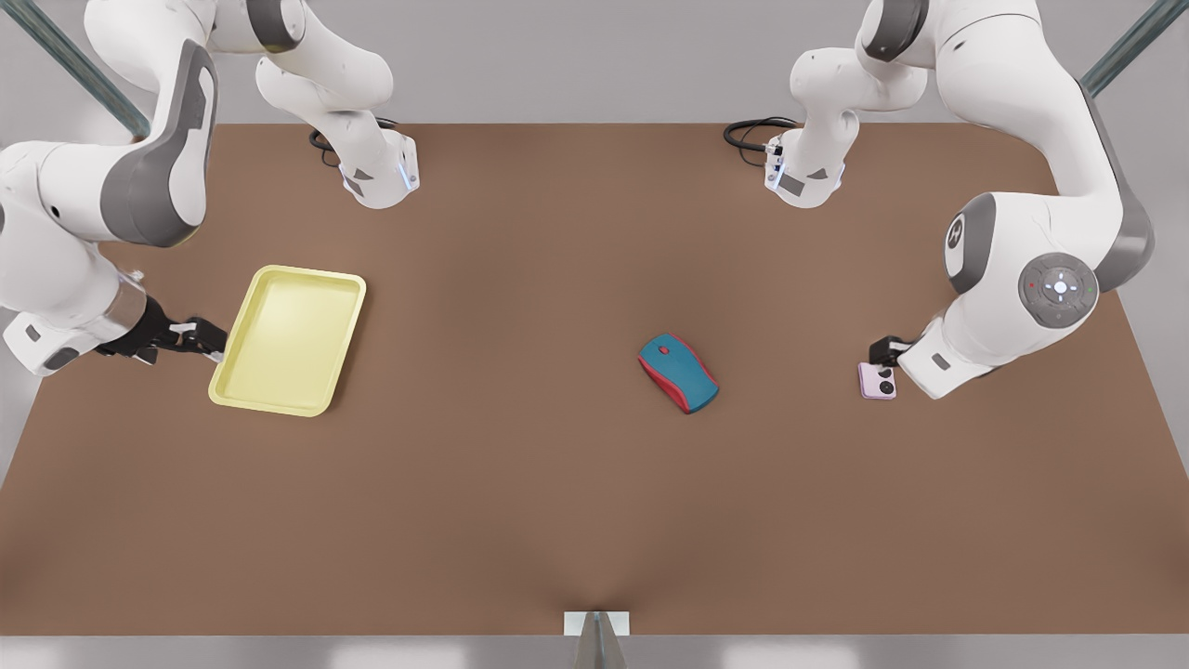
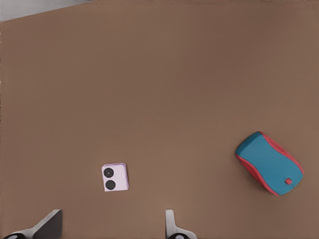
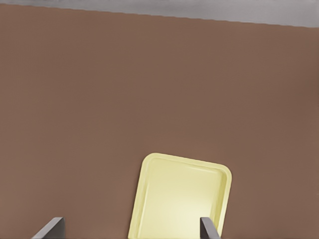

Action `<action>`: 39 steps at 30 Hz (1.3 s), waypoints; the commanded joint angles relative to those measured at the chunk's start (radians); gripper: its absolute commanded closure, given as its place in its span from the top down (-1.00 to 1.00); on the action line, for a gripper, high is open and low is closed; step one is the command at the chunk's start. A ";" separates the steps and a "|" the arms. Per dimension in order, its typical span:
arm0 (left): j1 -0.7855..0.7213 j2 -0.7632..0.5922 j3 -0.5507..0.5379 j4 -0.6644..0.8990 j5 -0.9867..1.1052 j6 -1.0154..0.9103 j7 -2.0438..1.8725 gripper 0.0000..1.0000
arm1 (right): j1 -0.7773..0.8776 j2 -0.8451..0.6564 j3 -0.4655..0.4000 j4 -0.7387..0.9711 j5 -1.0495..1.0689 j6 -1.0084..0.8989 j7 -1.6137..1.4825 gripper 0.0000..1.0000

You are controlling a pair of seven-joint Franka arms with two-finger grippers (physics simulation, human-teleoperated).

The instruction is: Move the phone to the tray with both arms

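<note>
The phone (image 1: 878, 380), pale pink w/ two black lenses, lies flat on the brown table (image 1: 520, 483), well apart from the mouse (image 1: 678, 373) toward the front view's right. The tray (image 1: 290, 339) sits well apart from the mouse on the other side, empty.

Left gripper (image 1: 889, 351) is in the air above the table, behind the phone as the front view sees it; its wrist view shows both fingertips (image 2: 50, 224) spread wide w/ the phone ahead, between their lines, not touched. Right gripper (image 1: 206, 339) is in the air, well above the table and tray; fingers (image 3: 52, 227) spread wide, tray corner between their lines in its wrist view, nothing clamped as far as I can see.

My guess: phone is light, stiff, smooth, prob. slippery, and thin enough that there's little edge to catch. Best taken across two opposite side edges, pads low to the table, avoiding the lens end. Tray looks rigid; the raised rim is the obvious hold.

Surface: plain matte brown top, flat. Grey wall behind it, a small metal bracket (image 1: 596, 624) at the near edge.
</note>
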 commanded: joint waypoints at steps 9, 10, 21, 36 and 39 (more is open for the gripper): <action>0.008 -0.041 0.142 -0.620 -0.051 0.776 0.024 1.00 | -0.051 -0.021 -0.021 -0.101 0.047 0.083 -0.041 1.00; 0.008 -0.044 0.156 -0.683 -0.049 0.854 0.025 1.00 | -0.051 -0.026 -0.021 -0.104 0.041 0.094 -0.043 1.00; 0.052 -0.021 0.205 -0.963 -0.169 1.099 0.220 1.00 | -0.012 -0.035 -0.073 -0.089 0.047 0.089 -0.038 1.00; 0.060 0.083 0.225 -0.972 -0.175 1.115 0.559 1.00 | -0.026 -0.028 -0.073 -0.078 0.035 0.085 -0.055 1.00; 0.058 0.094 0.224 -0.972 -0.177 1.126 0.553 1.00 | -0.028 -0.026 -0.076 -0.078 0.042 0.085 -0.075 1.00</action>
